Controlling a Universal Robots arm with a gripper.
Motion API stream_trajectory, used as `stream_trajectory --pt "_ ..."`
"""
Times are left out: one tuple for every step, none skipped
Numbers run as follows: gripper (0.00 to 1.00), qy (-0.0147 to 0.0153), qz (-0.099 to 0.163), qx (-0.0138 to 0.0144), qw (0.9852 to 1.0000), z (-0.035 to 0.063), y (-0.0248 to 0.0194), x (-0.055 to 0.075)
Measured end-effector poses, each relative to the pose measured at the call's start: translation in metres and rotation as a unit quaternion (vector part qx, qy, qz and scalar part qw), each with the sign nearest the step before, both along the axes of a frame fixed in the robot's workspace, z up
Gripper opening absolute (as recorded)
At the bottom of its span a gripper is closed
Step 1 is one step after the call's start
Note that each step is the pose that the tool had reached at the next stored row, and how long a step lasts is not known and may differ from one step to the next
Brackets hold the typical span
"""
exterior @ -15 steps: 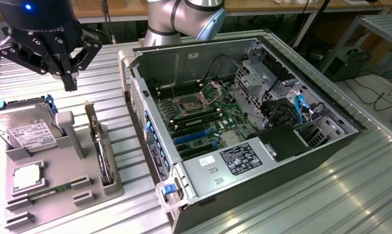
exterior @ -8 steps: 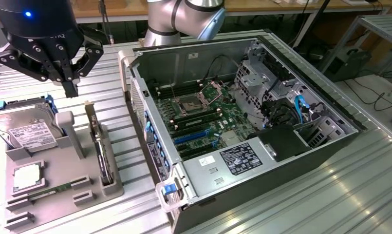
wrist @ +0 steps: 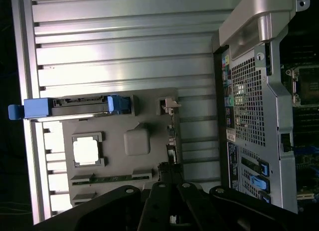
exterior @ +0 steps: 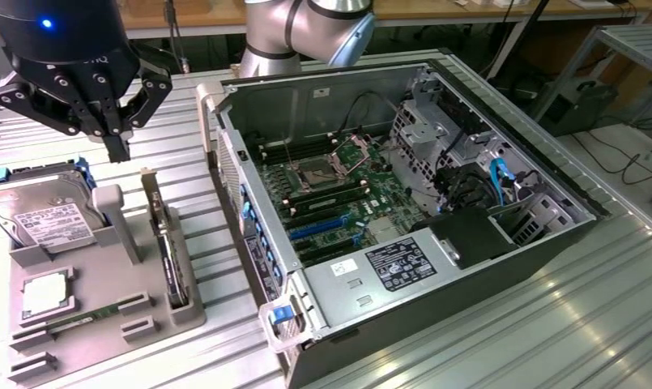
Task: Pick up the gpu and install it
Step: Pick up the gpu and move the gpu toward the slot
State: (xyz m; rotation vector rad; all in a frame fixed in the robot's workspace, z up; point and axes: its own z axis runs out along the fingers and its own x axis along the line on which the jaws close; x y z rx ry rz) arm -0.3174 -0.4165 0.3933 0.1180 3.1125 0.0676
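Gripper [exterior: 118, 152]: black, its two fingers pressed together with nothing between them, pointing down.
Gripper position: it hangs in the air over the far end of the tray [exterior: 104, 271], touching nothing. In the wrist view the dark fingertips [wrist: 167, 167] line up with the thin edge of the gpu.
Gpu [exterior: 173, 263]: it stands on its long edge in a slot along the side of the tray nearest the computer case. Its silvery bracket is at the end toward the gripper. It is not held and not in the case.
Tray: gray, lying on the table at the exterior view's left, just beside the case.
Hard drive [exterior: 43, 220]: silver with a white label, leaning in a holder on the tray, on the side away from the case.
Processor chip [exterior: 44, 294]: square, in a recess in the tray.
Memory stick [exterior: 85, 316]: narrow and green, lying flat near the chip.
Computer case [exterior: 337, 97]: open, with the circuit board [exterior: 337, 190] exposed.
Table [exterior: 520, 324]: ribbed metal.
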Motion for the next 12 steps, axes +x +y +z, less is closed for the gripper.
stream_trajectory --pt "0.11 0.0000 0.000 0.0000 1.0000 0.0000 0.0000 0.0000" --pt "0.11 0.0000 0.000 0.0000 1.0000 0.0000 0.0000 0.0000" --pt "0.11 0.0000 0.000 0.0000 1.0000 0.0000 0.0000 0.0000" --pt "0.11 0.0000 0.000 0.0000 1.0000 0.0000 0.0000 0.0000" --pt "0.11 0.0000 0.000 0.0000 1.0000 0.0000 0.0000 0.0000" --pt "0.11 0.0000 0.000 0.0000 1.0000 0.0000 0.0000 0.0000" --pt "0.11 0.0000 0.000 0.0000 1.0000 0.0000 0.0000 0.0000" --pt "0.24 0.0000 0.000 0.0000 1.0000 0.0000 0.0000 0.0000" --pt "0.29 0.0000 0.000 0.0000 1.0000 0.0000 0.0000 0.0000" --pt "0.36 0.0000 0.000 0.0000 1.0000 0.0000 0.0000 0.0000" --pt "0.42 0.0000 0.000 0.0000 1.0000 0.0000 0.0000 0.0000" --pt "0.42 0.0000 0.000 0.0000 1.0000 0.0000 0.0000 0.0000"
